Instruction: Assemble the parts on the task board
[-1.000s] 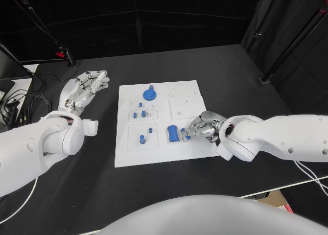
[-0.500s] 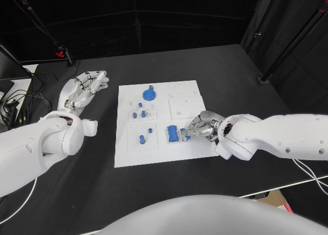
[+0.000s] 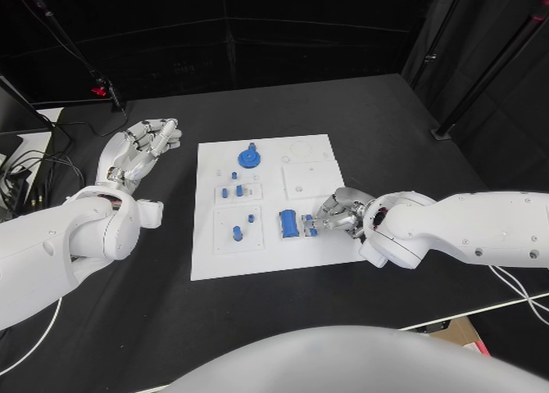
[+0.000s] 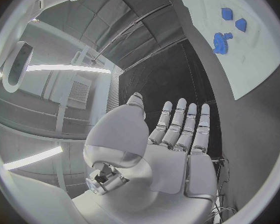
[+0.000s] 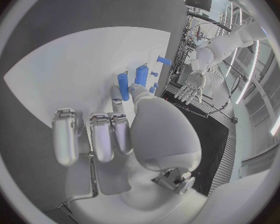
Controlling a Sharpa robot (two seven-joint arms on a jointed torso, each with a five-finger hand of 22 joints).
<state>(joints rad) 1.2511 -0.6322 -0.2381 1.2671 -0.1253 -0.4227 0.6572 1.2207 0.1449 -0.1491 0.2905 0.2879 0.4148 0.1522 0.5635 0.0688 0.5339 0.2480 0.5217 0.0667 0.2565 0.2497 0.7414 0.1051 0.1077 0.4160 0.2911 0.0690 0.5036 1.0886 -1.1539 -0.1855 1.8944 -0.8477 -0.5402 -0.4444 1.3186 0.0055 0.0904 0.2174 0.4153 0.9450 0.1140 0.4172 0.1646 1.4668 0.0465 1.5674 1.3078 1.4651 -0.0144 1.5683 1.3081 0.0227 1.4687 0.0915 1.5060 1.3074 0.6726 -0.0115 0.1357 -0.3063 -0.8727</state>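
The white task board (image 3: 269,250) lies mid-table with several blue parts on it: a gear-like part (image 3: 250,155) at the far end, small pegs (image 3: 232,191) and a blue block (image 3: 290,223). My right hand (image 3: 342,210) rests on the board's right side, its thumb and a finger pinching a small blue part (image 3: 310,224) right beside the block. In the right wrist view that part (image 5: 123,79) stands between the fingertips (image 5: 117,93), with the block (image 5: 142,74) next to it. My left hand (image 3: 138,147) is held open above the table left of the board, holding nothing; the left wrist view shows this hand (image 4: 177,134).
Black table (image 3: 381,115) surrounds the board. Cables and a dark stand (image 3: 103,88) sit at the far left, and a stand foot (image 3: 446,131) is at the far right. One white inset plate (image 3: 310,178) on the board's right half lies just beyond my right hand.
My right hand has kept nearly in place with the small blue part, staying close to the blue block. The left hand has not moved.
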